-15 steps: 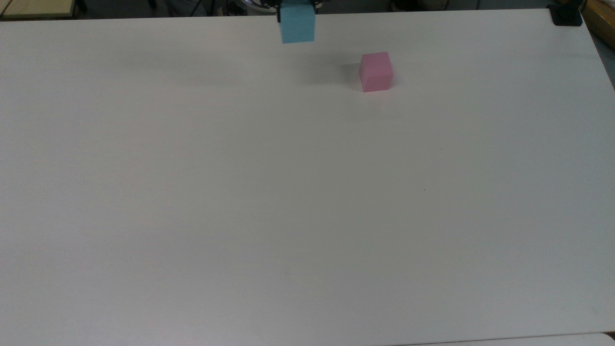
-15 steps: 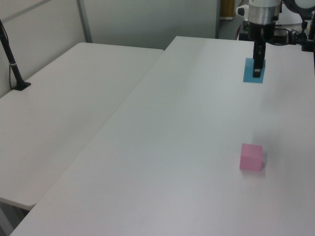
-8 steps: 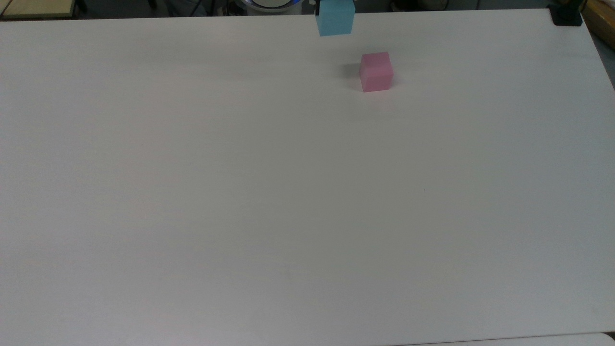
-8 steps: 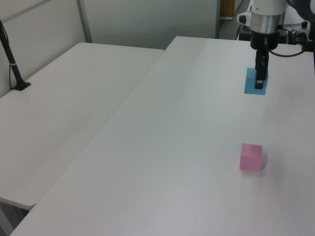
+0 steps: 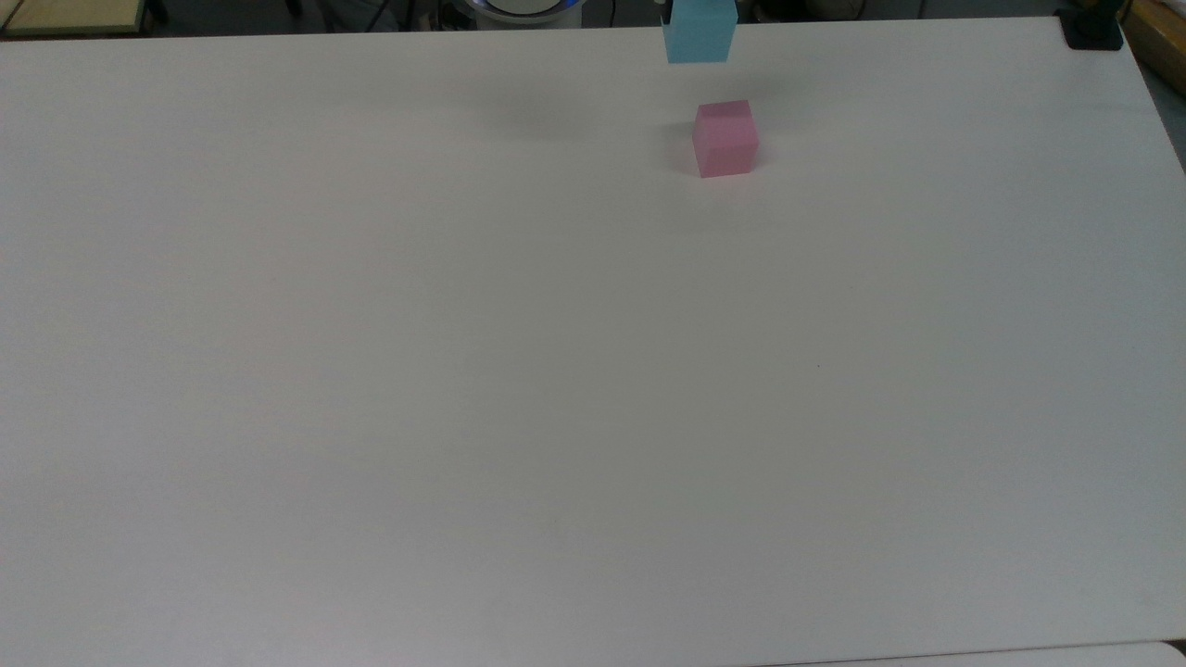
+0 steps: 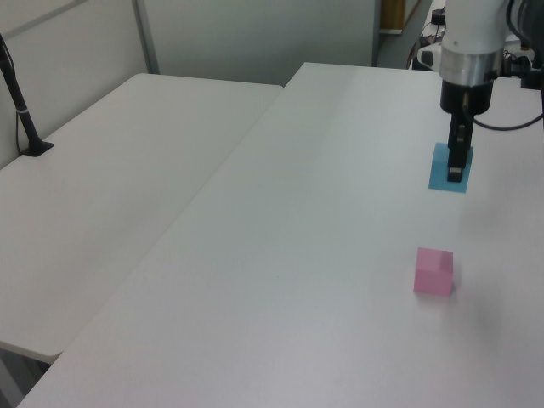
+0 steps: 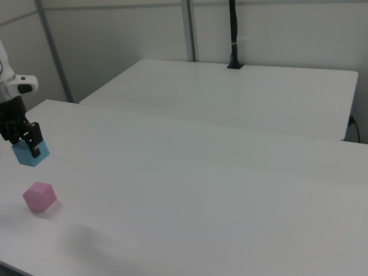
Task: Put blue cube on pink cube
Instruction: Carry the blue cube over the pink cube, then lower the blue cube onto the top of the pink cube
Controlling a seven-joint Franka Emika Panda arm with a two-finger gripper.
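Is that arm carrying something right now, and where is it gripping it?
Yes: the gripper holds the blue cube in the air, jaws pressed on two opposite side faces.

Top view: the blue cube [image 5: 700, 35] runs off the upper edge, its top cut away. Left view: a dark finger [image 6: 459, 155] covers the middle of that cube's near face. Right view: the arm [image 7: 8, 86] is sliced by the right view's left edge.
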